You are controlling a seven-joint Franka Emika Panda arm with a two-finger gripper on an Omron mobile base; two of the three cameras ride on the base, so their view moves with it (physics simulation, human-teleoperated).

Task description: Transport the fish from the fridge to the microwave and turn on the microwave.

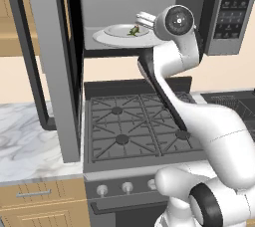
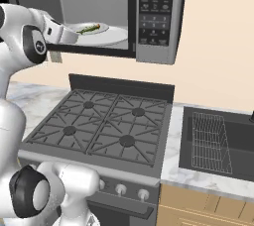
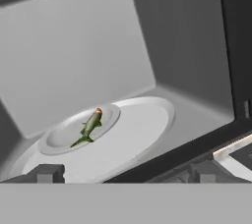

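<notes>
The microwave (image 1: 231, 12) (image 2: 156, 14) hangs over the stove with its door (image 1: 52, 66) swung wide open to the left. Inside, a small green-grey fish (image 1: 133, 31) (image 2: 90, 28) (image 3: 90, 126) lies on a small plate (image 3: 59, 138), which rests on the white turntable (image 1: 107, 39) (image 2: 118, 36) (image 3: 140, 129). My gripper (image 1: 144, 20) (image 2: 69, 34) (image 3: 125, 174) hovers at the front of the cavity, just short of the plate. It is open and holds nothing, and its fingertips (image 3: 47, 173) stand wide apart, clear of the fish.
A gas stove (image 1: 134, 126) (image 2: 99, 126) with dark grates sits directly below the microwave, knobs along its front. A marble counter (image 1: 25, 141) lies to the left. A sink (image 2: 213, 143) with a wire rack is to the right. The button panel (image 2: 155, 2) flanks the cavity's right side.
</notes>
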